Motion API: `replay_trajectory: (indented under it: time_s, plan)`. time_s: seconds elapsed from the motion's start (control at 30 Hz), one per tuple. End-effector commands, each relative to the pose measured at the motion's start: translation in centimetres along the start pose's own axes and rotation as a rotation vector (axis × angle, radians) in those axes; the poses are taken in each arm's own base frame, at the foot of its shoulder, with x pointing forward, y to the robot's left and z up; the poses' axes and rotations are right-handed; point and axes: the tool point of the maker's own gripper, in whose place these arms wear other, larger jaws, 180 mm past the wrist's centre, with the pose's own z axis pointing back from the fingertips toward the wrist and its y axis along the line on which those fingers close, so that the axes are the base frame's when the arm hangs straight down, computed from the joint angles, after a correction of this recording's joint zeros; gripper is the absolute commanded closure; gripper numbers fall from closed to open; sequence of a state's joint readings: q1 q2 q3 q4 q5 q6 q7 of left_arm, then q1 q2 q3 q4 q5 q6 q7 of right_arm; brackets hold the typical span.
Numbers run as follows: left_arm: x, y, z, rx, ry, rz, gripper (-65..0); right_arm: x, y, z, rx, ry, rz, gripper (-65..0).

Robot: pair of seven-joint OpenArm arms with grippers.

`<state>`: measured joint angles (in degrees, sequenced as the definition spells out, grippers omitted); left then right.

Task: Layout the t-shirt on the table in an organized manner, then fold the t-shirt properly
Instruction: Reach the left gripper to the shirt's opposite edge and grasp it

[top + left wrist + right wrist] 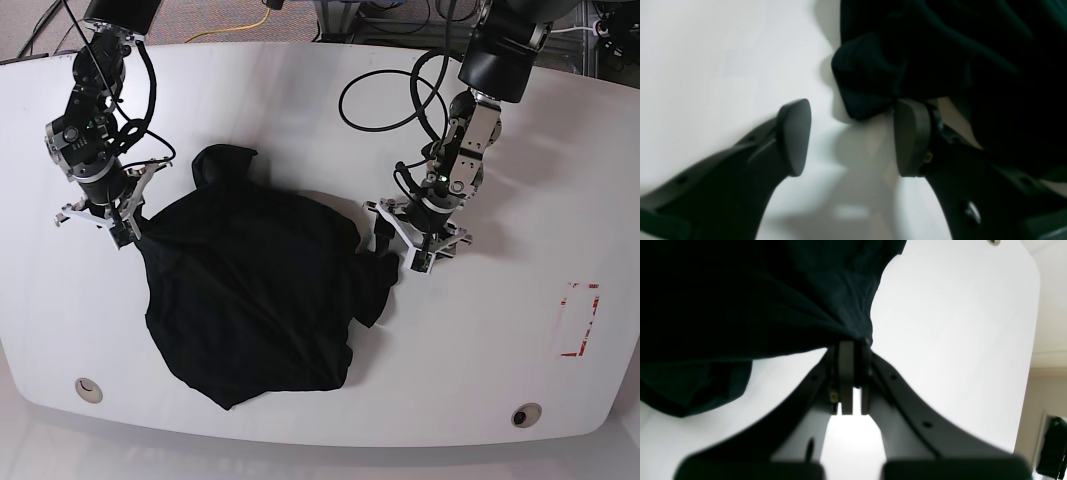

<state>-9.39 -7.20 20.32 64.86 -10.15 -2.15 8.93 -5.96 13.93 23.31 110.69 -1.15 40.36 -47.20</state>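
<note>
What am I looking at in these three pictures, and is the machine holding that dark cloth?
It is a robot with two arms over a glossy white table. One picture looks down from above; the other two come from small cameras on each wrist, looking along the pincers.

A plain black soft t-shirt lies crumpled on the table. The right gripper, at the left of the overhead picture, is shut on an edge of the t-shirt, pinching the fabric between its pads. The left gripper stands open beside a bunched fold of the shirt, with nothing held between its pads. A red dashed rectangle is marked near one table edge.
</note>
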Motion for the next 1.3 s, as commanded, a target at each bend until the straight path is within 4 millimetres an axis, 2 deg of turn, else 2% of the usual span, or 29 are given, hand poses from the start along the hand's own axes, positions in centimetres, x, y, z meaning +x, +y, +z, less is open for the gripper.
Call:
replay_trajectory:
  time_s: [0.0, 0.2, 0.43, 0.6, 0.8, 1.03, 1.13, 1.27]
  plan:
    - [1.1, 0.4, -0.3, 0.007, -0.027, -0.005, -37.1, 1.3, -0.9, 0.5, -0.027, -0.046, 0.009, 0.0]
    - [0.8, 0.9, -0.9, 0.014, -0.009, -0.010, -37.1, 1.8, -1.1, 0.8, -0.036, -0.059, 0.014, 0.0]
    - [1.3, -0.4, -1.6, -0.022, -0.004, -0.055, -37.1, 1.8, -1.1, 0.9, -0.037, -0.058, 0.015, 0.0]
    - [1.3, -0.7, -1.6, -0.027, -0.004, -0.061, -37.1, 1.8, -1.0, 0.9, -0.035, -0.059, 0.016, 0.0]
    - [2.8, -0.9, -2.0, -0.030, -0.030, -0.061, -36.8, 1.8, -0.9, 0.8, -0.031, -0.059, 0.017, 0.0]
    - [3.0, -0.9, -2.1, -0.030, -0.034, -0.062, -36.4, 1.8, -0.9, 0.8, -0.031, -0.059, 0.017, 0.0]
    - [3.0, -0.9, -2.1, -0.030, -0.034, -0.062, -31.2, 1.8, -0.9, 0.8, -0.031, -0.059, 0.017, 0.0]
    - [3.0, -0.8, -2.1, -0.029, -0.032, -0.064, -19.9, 1.7, -1.0, 0.9, -0.035, -0.058, 0.014, 0.0]
